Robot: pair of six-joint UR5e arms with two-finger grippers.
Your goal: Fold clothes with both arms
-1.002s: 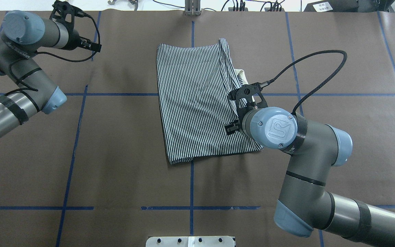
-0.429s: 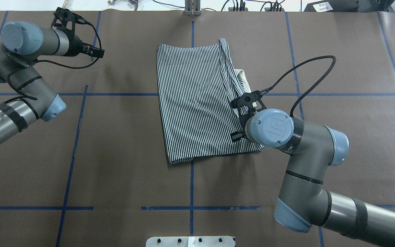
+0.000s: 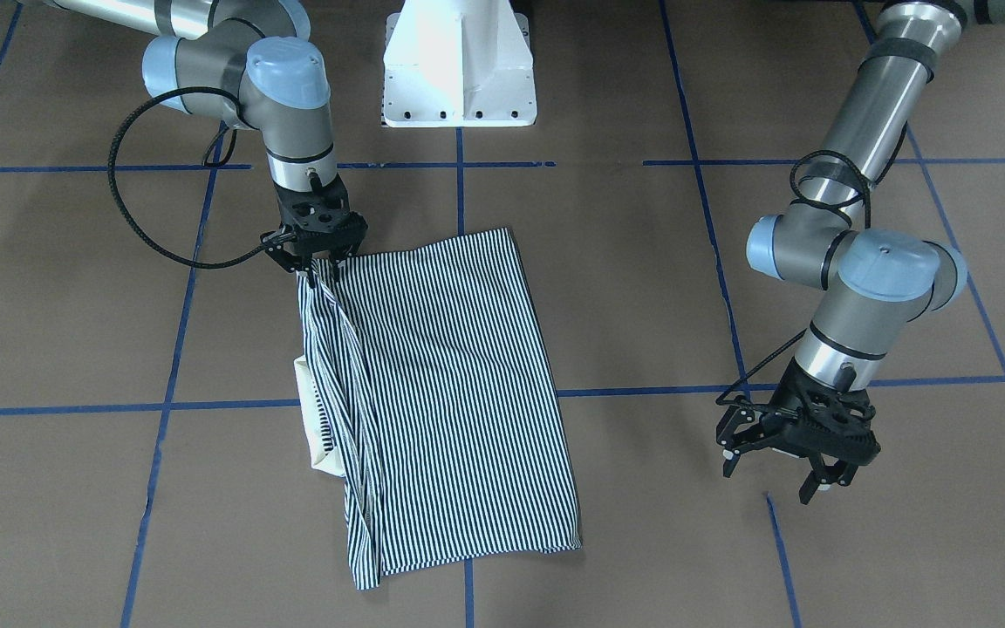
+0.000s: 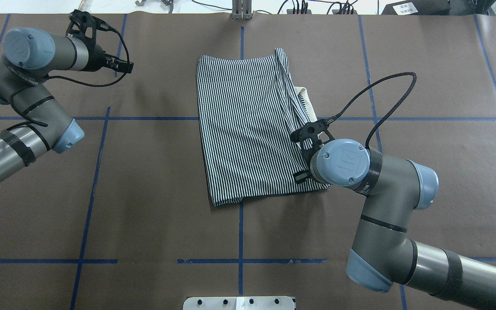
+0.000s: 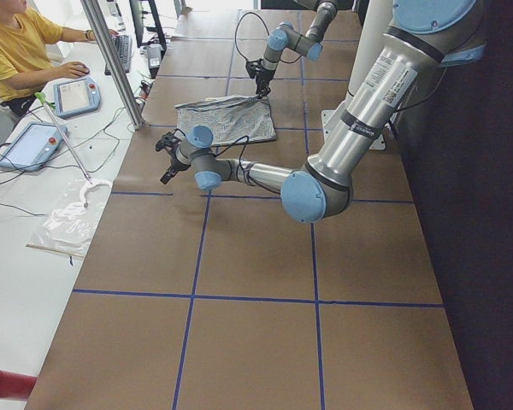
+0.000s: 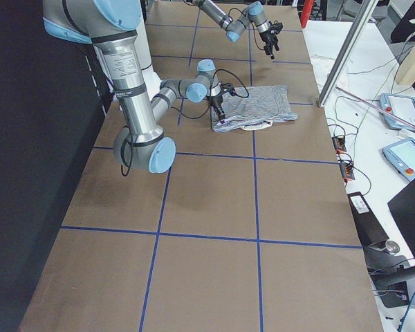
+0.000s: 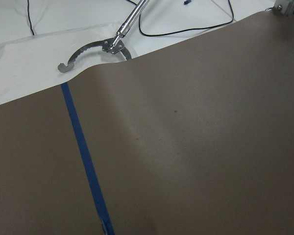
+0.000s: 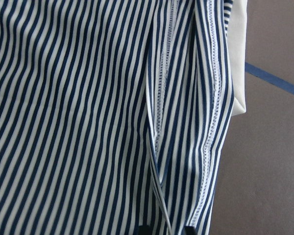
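Observation:
The striped polo shirt (image 4: 248,125) lies folded in the middle of the brown table, its cream collar (image 4: 304,92) poking out on the right side. In the front-facing view my right gripper (image 3: 315,269) stands at the shirt's (image 3: 450,392) corner nearest the robot, its fingers still partly open over the striped hem. The right wrist view shows folds of the shirt (image 8: 88,122) running up between the two fingertips (image 8: 144,229). My left gripper (image 3: 773,471) hangs open over bare table far to the shirt's left, holding nothing.
The white pedestal base (image 3: 459,70) stands at the table's robot side. Blue tape lines cross the brown paper. A metal tool (image 7: 103,46) lies on the white surface past the table's far edge. A person (image 5: 17,51) sits at a side desk with pendants.
My right wrist has slid a little toward the robot along the shirt's right edge and lowered. The left gripper has shifted slightly right. The shirt lies as before.

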